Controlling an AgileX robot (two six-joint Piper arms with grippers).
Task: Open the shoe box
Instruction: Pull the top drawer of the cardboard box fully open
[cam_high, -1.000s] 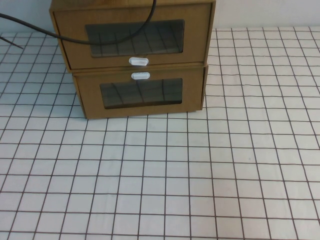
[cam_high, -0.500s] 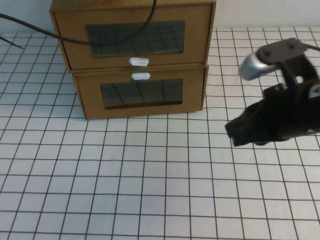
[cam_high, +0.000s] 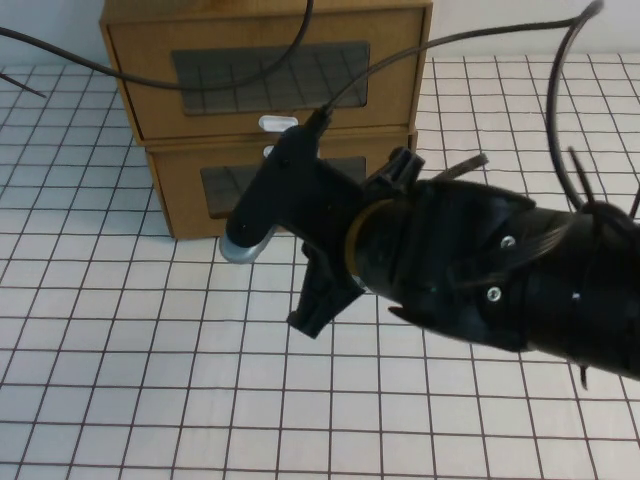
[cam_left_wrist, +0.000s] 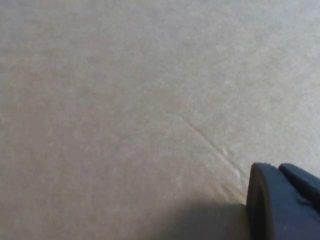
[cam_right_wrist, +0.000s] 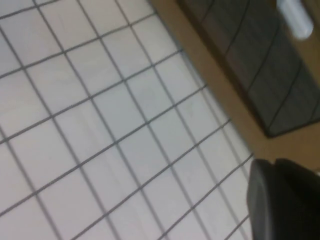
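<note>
Robot arm closes in on stacked cartons. A white, grid-lined worktop lies open along its near edge and its left side, with more free room to the right of the cartons. The black right arm fills the centre and right of the high view, reaching in from the right edge toward the rear left.

Two brown cardboard cartons stand stacked at the worktop's back edge, before a pale wall. The lower shoe box rests on the grid, and the upper shoe box sits on it, its top cut by the frame. Both fronts are shut, each with a dark window, and the arm hides much of the lower one.

A black cable arcs from the arm past the upper carton's right corner. The right gripper, jaws pressed together and holding nothing, points down over the worktop near the lower carton's front.

The upper handle, white, shows just below its window. The right wrist view gives the lower handle in part, along with the carton's bottom edge meeting the grid. The left gripper is seen only in the left wrist view, close against plain creased cardboard. Whether it is open or closed cannot be told.
</note>
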